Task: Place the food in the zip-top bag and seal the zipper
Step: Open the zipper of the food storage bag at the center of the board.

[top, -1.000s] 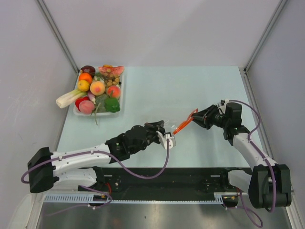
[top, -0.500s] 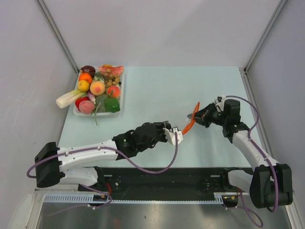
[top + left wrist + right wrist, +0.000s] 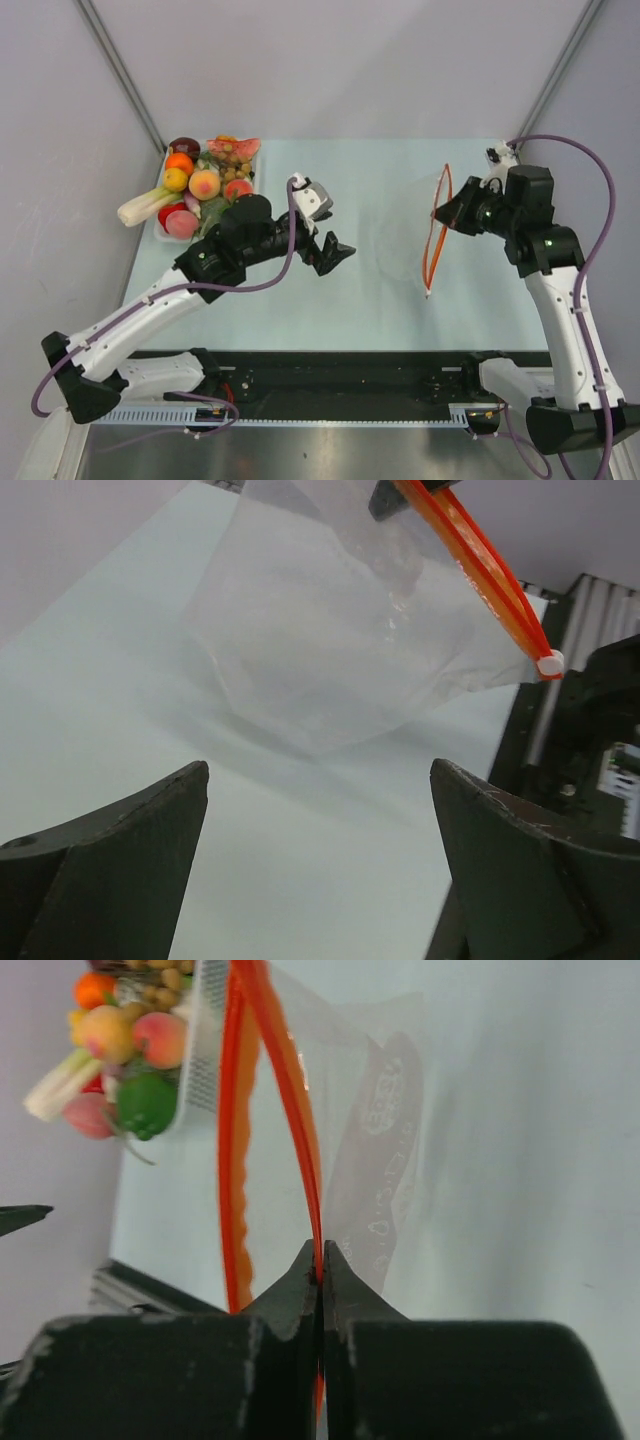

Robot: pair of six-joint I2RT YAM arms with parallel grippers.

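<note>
Just changed: the left gripper has let go of the bag and risen almost straight up. The right gripper has lifted the bag from the middle of the table and carried it out toward 3 o'clock.
Left gripper: jaws spread wide with nothing between them, hovering between the tray and the bag, facing the bag.
Right gripper: pinched tight on one lip of the zipper.
Bag: hangs from that single pinch at about 3 o'clock; whether its bottom touches the table cannot be told.
Zipper: unsealed, its two orange lips bowed apart so the mouth gapes, with a small white slider at one end.
Food: all heaped in and around the tray at 10 o'clock, well apart from the bag; none is inside it.
Meaning for the task: opening the bag looks done and filling has not begun. The free left gripper is probably going back to the bag to take hold of it again, while the right holds it up.
</note>
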